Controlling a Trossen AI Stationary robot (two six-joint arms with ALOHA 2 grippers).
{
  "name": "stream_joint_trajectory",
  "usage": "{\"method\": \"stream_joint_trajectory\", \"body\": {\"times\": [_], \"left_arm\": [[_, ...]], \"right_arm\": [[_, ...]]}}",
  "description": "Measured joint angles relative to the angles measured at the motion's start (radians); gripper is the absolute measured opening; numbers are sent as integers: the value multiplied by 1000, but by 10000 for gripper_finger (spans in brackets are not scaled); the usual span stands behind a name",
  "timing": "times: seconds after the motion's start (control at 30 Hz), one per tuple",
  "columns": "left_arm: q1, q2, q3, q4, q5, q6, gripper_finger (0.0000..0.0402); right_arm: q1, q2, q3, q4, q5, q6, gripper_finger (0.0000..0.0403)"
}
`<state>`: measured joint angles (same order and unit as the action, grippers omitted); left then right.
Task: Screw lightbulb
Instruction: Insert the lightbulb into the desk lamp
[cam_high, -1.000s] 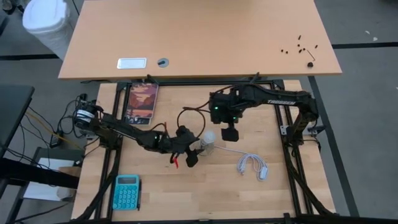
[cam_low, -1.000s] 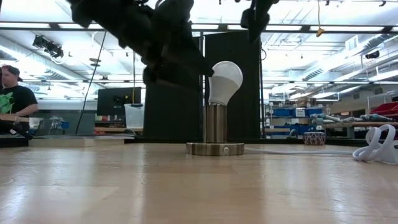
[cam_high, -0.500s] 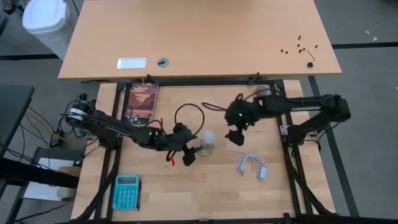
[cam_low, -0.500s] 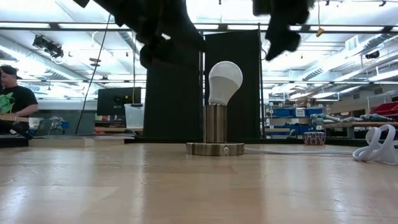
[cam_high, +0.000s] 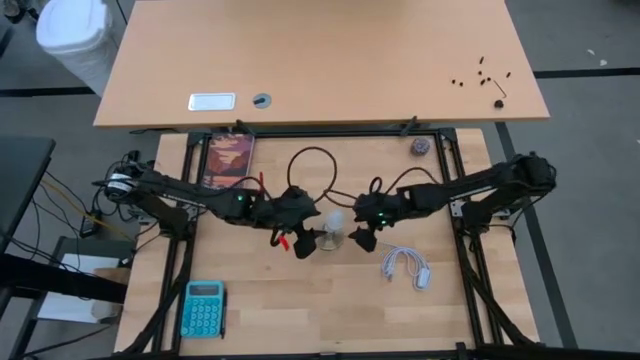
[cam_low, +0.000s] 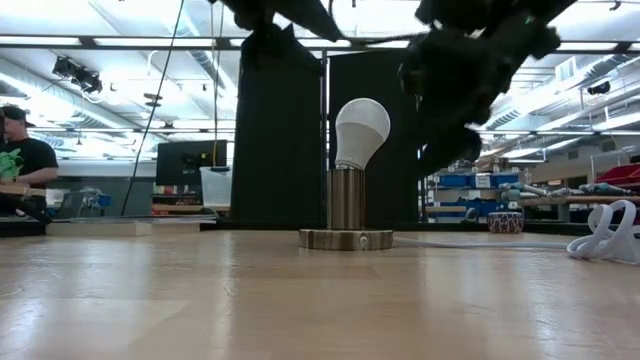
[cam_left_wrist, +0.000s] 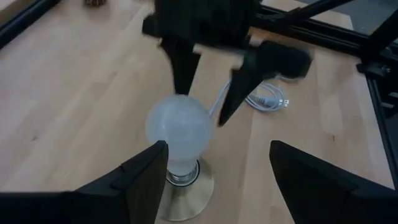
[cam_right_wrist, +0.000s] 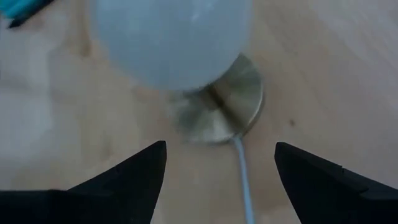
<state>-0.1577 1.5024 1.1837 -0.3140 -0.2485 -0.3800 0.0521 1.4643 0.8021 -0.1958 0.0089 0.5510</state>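
The white lightbulb (cam_high: 336, 219) stands upright in a metallic socket post (cam_low: 346, 198) on a round base (cam_low: 346, 239) at mid-table. It also shows in the left wrist view (cam_left_wrist: 177, 127) and the right wrist view (cam_right_wrist: 171, 37). My left gripper (cam_high: 302, 238) is open, just left of the bulb and above it (cam_left_wrist: 217, 149). My right gripper (cam_high: 362, 238) is open, just right of the bulb, fingers pointing at it (cam_right_wrist: 221, 149). Neither touches the bulb.
The socket's white cord lies coiled (cam_high: 405, 265) to the right of the base. A teal calculator (cam_high: 203, 308) is near the front left, a picture card (cam_high: 228, 165) at far left, and a small purplish ball (cam_high: 419, 147) at far right. A person (cam_low: 20, 160) sits beyond the table.
My right gripper has swung from the far side of the bulb toward the near edge and down, and now sits close on the bulb's right. My left gripper has risen beside the bulb. The bulb has stayed upright in its socket.
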Motion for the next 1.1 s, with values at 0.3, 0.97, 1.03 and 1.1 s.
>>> {"method": "stream_joint_trajectory", "body": {"times": [0.3, 0.97, 1.03, 1.1], "left_arm": [[40, 0, 15, -21, 81, 2, 284], [38, -28, 65, -184, 81, 33, 284], [38, -29, 65, -185, 81, 33, 284], [38, -29, 65, -190, 81, 35, 284]], "right_arm": [[19, 136, 0, 107, 89, 20, 308], [150, 111, -151, 371, 229, 43, 304], [152, 108, -179, 419, 229, 45, 293], [150, 108, -194, 457, 229, 29, 273]]}}
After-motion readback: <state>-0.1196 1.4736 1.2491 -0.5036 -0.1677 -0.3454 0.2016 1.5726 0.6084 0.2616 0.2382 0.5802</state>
